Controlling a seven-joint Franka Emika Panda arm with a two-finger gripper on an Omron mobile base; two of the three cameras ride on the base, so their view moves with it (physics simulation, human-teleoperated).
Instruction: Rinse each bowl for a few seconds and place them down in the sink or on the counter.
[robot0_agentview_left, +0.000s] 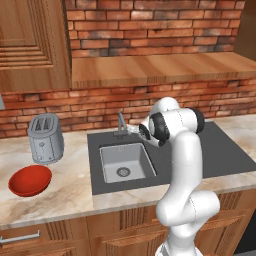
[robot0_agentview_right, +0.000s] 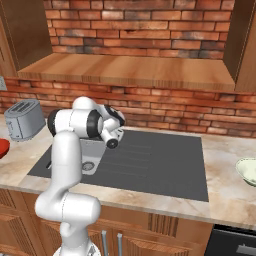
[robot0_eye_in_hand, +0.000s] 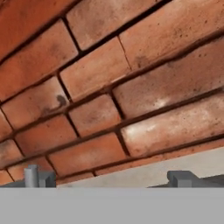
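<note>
Red bowl (robot0_agentview_left: 30, 180): on tabletop (robot0_agentview_left: 70, 187), far left of sink (robot0_agentview_left: 127, 162); fingers (robot0_eye_in_hand: 31, 175) apart, empty, by faucet (robot0_agentview_left: 121, 125), facing brick wall (robot0_eye_in_hand: 109, 87).

My arm (robot0_agentview_left: 186, 165) is glossy white, built of rounded tubular links with dark joint rings; my finger tips (robot0_eye_in_hand: 181, 178) are small, grey and blocky.

toaster (robot0_agentview_left: 46, 138) behind bowl (robot0_agentview_left: 30, 180), left of sink (robot0_agentview_left: 127, 162)

Red bowl (robot0_agentview_left: 30, 180) sits upright near the counter's (robot0_agentview_left: 70, 187) left front edge; the cream-green bowl (robot0_agentview_right: 247, 171) (cut off by the frame) rests far right of the sink (robot0_agentview_left: 125, 162).
</note>
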